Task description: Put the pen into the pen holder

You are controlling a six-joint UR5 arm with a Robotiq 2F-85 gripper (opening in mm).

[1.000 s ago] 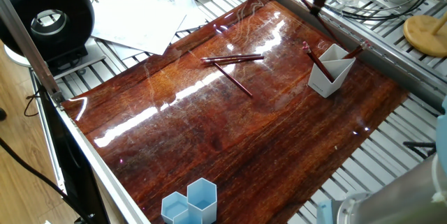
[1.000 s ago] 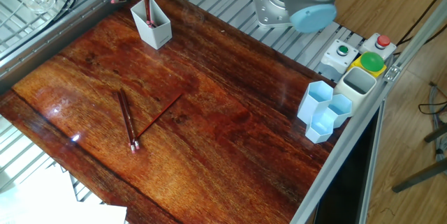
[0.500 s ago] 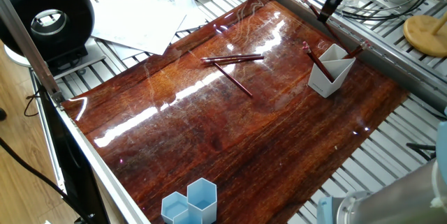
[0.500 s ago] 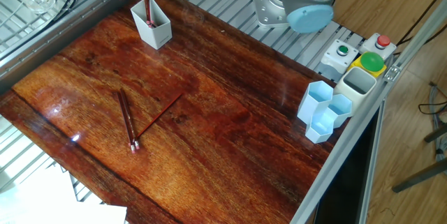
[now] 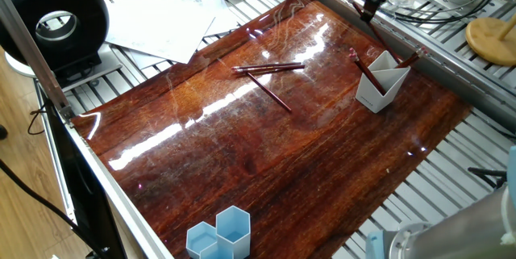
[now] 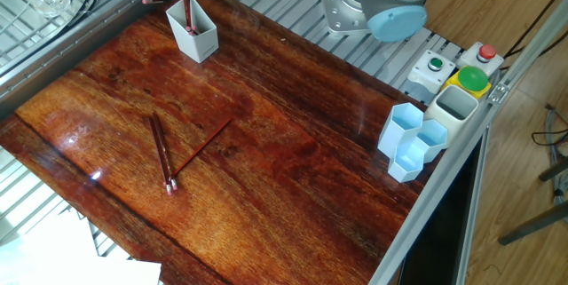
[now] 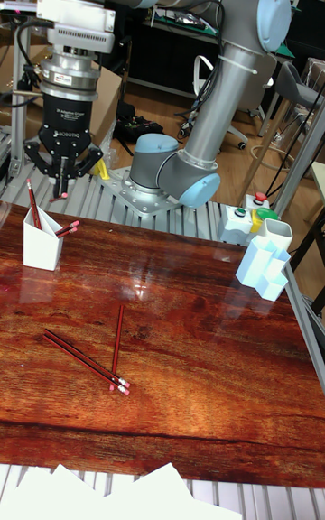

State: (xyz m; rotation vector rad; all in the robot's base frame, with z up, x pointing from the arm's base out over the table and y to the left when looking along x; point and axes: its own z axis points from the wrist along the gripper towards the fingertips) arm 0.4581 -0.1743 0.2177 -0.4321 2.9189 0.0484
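Tall fixed view: pincer [image 7: 62, 179] housing reads "ROBOTIQ", above pen holder [image 7: 41, 247].

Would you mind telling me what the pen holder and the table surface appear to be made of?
The pen holder looks like white plastic with a matte finish: flat angular walls, uniform colour, no glare. The table surface looks like reddish-brown wood or a wood-look laminate with a high-gloss coat: streaky grain runs along it and the lights reflect as bright patches. Which of the two it is cannot be told.
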